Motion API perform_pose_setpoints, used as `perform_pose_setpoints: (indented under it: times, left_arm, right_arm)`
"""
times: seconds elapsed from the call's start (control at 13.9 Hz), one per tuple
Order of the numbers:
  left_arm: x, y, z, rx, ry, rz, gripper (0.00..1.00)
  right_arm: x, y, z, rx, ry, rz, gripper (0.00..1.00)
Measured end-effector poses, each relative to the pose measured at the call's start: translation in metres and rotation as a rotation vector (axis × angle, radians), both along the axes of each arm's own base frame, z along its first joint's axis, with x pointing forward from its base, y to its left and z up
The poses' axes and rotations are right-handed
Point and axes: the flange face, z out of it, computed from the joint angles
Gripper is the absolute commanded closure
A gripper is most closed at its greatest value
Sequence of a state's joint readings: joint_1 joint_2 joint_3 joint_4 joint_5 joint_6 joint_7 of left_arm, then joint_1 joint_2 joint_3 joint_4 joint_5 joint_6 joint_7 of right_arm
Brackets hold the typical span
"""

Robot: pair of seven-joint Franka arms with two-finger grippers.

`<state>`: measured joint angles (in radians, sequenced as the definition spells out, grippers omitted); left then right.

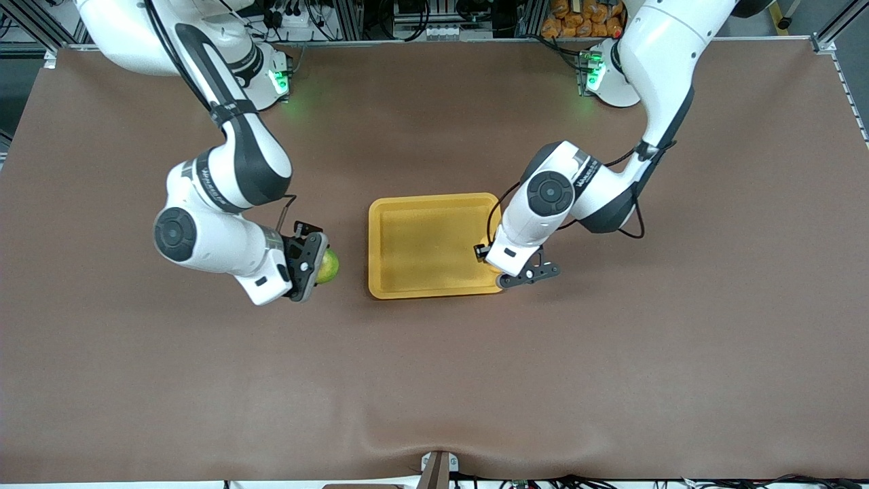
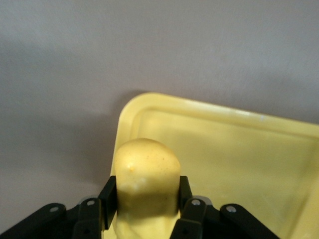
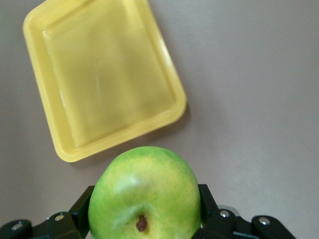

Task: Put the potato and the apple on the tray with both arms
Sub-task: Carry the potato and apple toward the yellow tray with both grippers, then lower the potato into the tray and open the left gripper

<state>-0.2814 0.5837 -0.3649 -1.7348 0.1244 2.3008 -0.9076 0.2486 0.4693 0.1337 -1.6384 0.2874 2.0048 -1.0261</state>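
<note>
1. Where the brown tabletop (image 1: 434, 380) spreads across the whole front view, it carries the tray near its middle, and both arms reach down toward it from their bases.
2. The right arm (image 1: 224, 204) bends down at its own end of the tabletop, well short of the tray.
3. The left arm (image 1: 577, 197) bends down so that its wrist hangs over the tray's edge toward the left arm's end of the tabletop.
4. The tray (image 1: 434, 204) is a shallow yellow-orange rectangle with rounded corners and a raised rim; its inside holds nothing.
5. The right end effector (image 1: 319, 266) is up in the air over bare tabletop, beside the tray and apart from it, toward the right arm's end; its fingers (image 3: 209, 201) pinch the apple from both sides.
6. The left end effector (image 1: 499, 272) hangs over the tray's corner nearest the front camera at the left arm's end; its fingers (image 2: 107, 199) clamp the potato between them.
7. The apple (image 3: 144, 194) is round and yellow-green, its brown stem dimple showing in the right wrist view, with the tray lying on the tabletop below it.
8. The potato (image 2: 145, 186) is a pale yellow lump, seen in the left wrist view just above the tray's rim and corner.
</note>
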Motion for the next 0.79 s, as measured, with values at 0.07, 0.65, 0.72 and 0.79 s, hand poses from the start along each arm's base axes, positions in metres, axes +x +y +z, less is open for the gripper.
perform_pose_setpoints:
  times: [0.07,0.65,0.72,0.79]
  left_arm:
    - [-0.004,-0.005,-0.01,0.013,0.006,-0.021,0.77]
    - [-0.022,-0.023,-0.049,0.114,-0.025,-0.17,0.0]
    - [-0.021,-0.022,-0.049,0.125,-0.035,-0.181,0.0]
    - [-0.019,-0.021,-0.049,0.136,-0.048,-0.193,0.0]
  right_arm:
    - [-0.007,0.018,-0.003,0.002,-0.001,0.033,1.0]
    - [-0.062,0.119,-0.046,-0.058,-0.111,0.232,1.0]
    - [-0.063,0.117,-0.053,-0.069,-0.106,0.236,1.0]
    - [-0.062,0.113,-0.059,-0.08,-0.102,0.237,1.0]
